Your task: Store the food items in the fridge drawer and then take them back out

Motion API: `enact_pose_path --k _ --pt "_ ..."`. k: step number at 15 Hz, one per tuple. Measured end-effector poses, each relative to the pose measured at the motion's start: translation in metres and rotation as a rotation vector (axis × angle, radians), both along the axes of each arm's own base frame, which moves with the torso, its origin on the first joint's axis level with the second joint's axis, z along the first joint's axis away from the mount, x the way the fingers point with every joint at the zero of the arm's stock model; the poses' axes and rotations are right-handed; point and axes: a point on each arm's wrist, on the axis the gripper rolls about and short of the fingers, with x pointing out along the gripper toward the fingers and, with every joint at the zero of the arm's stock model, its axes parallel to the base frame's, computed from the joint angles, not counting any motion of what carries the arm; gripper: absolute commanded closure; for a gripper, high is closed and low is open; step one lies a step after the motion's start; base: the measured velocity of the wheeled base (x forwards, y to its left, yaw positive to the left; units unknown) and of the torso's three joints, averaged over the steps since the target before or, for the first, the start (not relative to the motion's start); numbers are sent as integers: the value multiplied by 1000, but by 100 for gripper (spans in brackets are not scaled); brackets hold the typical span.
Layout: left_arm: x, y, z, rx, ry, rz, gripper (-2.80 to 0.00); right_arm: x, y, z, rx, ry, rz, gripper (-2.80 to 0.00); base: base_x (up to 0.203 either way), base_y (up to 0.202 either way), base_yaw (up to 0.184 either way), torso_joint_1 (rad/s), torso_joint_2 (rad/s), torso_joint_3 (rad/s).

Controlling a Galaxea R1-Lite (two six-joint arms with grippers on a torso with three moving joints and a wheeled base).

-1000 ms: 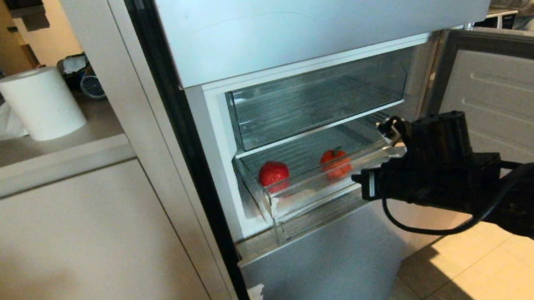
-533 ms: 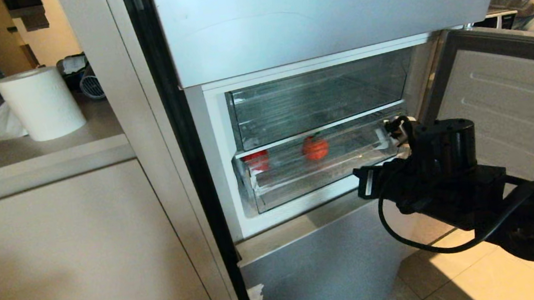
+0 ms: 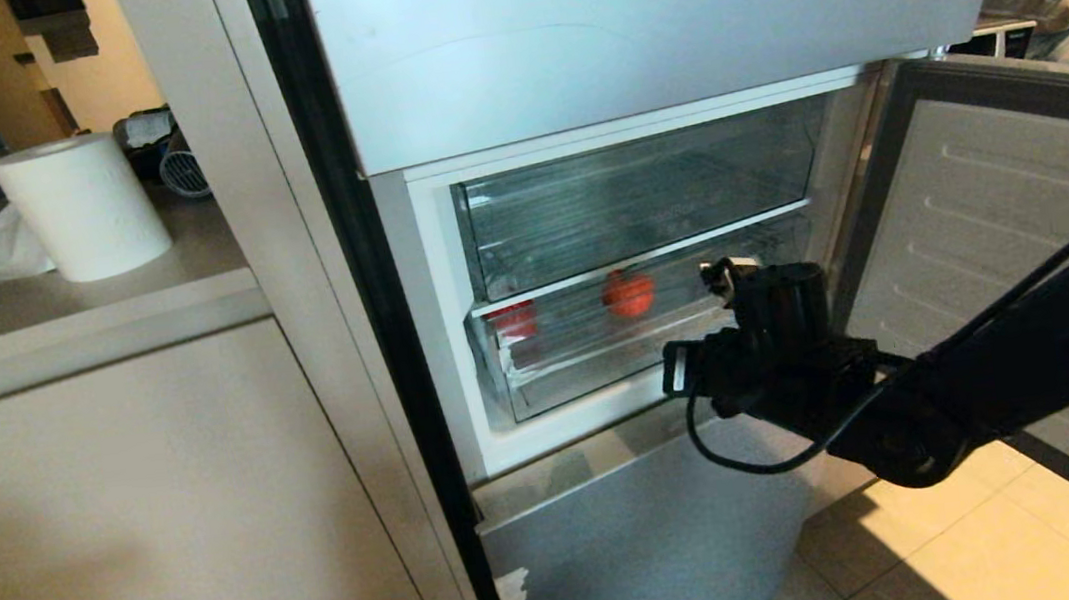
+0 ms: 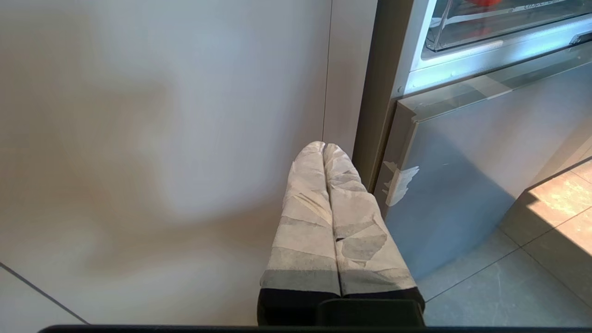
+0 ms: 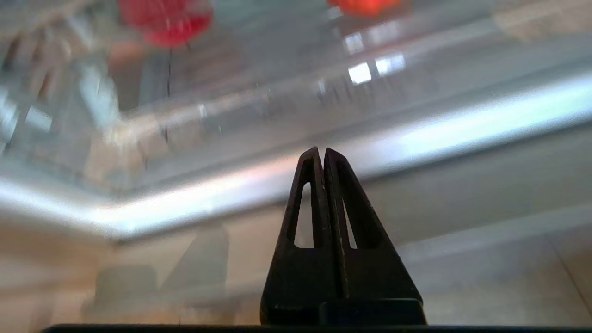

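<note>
1. Head view: the shallow clear fridge drawer (image 3: 600, 348) with its white front edge is now sitting pushed into the fridge, where 1 second ago it was standing pulled out. The 2 food items are showing through the plastic: the red fruit (image 3: 514, 320) at the left and the orange-red fruit (image 3: 629, 293) nearer the middle, both round and smooth-looking. The right gripper (image 3: 714, 271) is hovering at the drawer's right front, having moved left and closer. Judging by this, the storing half is looking done and the taking-out half is coming next. Above, a taller clear drawer (image 3: 633, 193) is sitting shut; a paper roll (image 3: 81, 206) is standing on the counter (image 3: 42, 306) at the far left.

2. Left wrist view: the left gripper (image 4: 323, 147) is hanging beside the cabinet, its tape-wrapped fingers pressed together, holding nothing.

3. Right wrist view: the right gripper's black slotted fingers (image 5: 307, 185) are pressed together and empty, pointing at the glossy drawer front, with both fruits blurred beyond.
</note>
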Motion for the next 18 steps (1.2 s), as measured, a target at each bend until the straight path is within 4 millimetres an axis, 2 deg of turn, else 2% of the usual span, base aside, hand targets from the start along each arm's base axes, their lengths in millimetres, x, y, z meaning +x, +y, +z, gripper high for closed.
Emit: enact_pose_path --k 5,7,10,11,13,15,18 --pt "0 0 0 0 0 0 0 48 26 -18 34 -98 -33 0 0 0 0 0 0 0" --pt "0 0 0 0 0 0 0 52 29 -29 23 -82 -39 0 0 0 0 0 0 0" --pt "0 0 0 0 0 0 0 52 28 -24 27 -96 -56 0 0 0 0 0 0 0" --pt "0 0 0 0 0 0 0 45 25 -20 24 -94 -53 0 0 0 0 0 0 0" --pt "0 0 0 0 0 -1 0 18 18 -7 6 -74 -36 0 0 0 0 0 0 0" --pt "0 0 0 0 0 0 0 -23 3 20 -18 -83 -9 0 0 0 0 0 0 0" --pt "0 0 0 0 0 0 0 -104 -41 60 -62 -128 25 0 0 0 0 0 0 0"
